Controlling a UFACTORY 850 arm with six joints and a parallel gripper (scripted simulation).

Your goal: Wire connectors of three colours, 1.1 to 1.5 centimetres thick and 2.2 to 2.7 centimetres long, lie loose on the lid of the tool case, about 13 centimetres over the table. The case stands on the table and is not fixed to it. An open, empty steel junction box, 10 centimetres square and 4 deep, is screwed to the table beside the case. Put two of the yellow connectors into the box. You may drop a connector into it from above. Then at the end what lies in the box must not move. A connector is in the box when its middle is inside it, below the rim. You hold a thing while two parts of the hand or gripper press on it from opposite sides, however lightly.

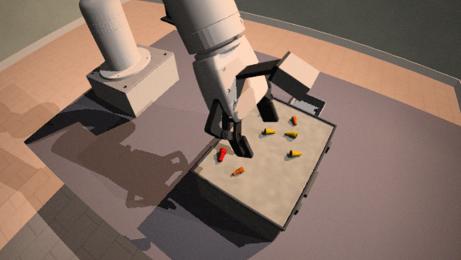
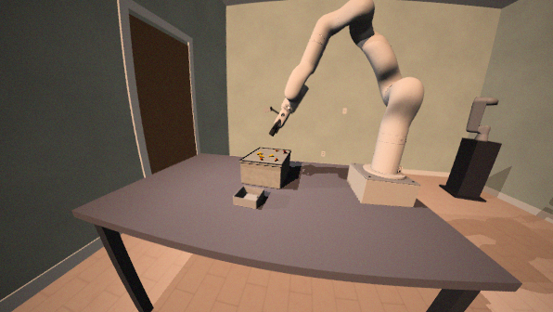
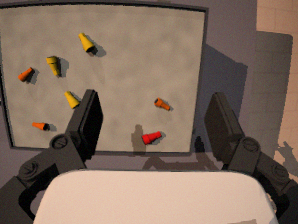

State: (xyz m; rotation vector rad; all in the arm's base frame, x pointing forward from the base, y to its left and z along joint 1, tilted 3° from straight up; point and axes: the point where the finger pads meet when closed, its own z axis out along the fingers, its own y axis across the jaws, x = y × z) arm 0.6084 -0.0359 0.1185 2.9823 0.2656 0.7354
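Note:
The tool case (image 1: 271, 170) stands on the table, and loose connectors lie on its tan lid. Three yellow connectors (image 1: 269, 131) (image 1: 291, 134) (image 1: 295, 153) lie towards the lid's far right. They also show in the wrist view, one at the top (image 3: 87, 43), one at the left (image 3: 53, 64) and one by my left finger (image 3: 71, 100). My gripper (image 1: 255, 129) hangs well above the lid, wide open and empty; it also shows in the wrist view (image 3: 154, 124) and the exterior view (image 2: 276, 125). The open steel junction box (image 2: 250, 197) sits on the table beside the case, empty.
A red connector (image 1: 222, 154) and orange connectors (image 1: 238, 171) (image 1: 294, 120) also lie on the lid; a third orange one (image 3: 161, 103) shows in the wrist view. The arm's base block (image 1: 131, 83) stands behind the case.

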